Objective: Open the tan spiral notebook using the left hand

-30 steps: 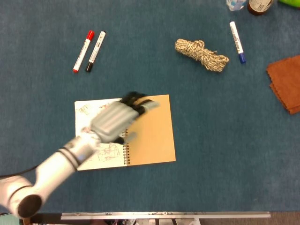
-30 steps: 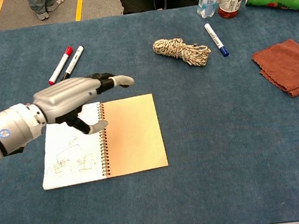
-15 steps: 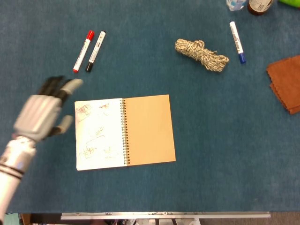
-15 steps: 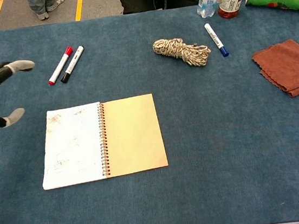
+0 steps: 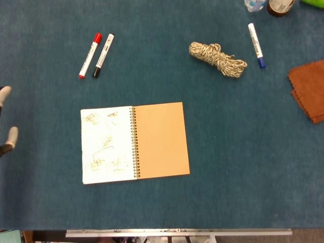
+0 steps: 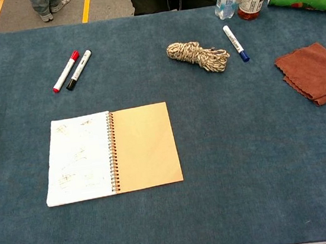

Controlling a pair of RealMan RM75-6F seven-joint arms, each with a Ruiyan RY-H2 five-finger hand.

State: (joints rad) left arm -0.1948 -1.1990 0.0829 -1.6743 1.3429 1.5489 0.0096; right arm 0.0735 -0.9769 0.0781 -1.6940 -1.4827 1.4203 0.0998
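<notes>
Bare cloth rings the open notebook; two markers lie beyond.

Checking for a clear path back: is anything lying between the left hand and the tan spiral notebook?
Nothing visible. The left hand shows only fingertips at the head view's left edge; bare blue table separates it from the open notebook.

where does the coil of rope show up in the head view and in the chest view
Head view: the coil of rope lies in the upper middle, right of centre, above the open notebook.
Chest view: the coil of rope sits upper centre, again beyond the notebook.
Shared landmark: the blue-capped marker lies just to its right in both.
</notes>
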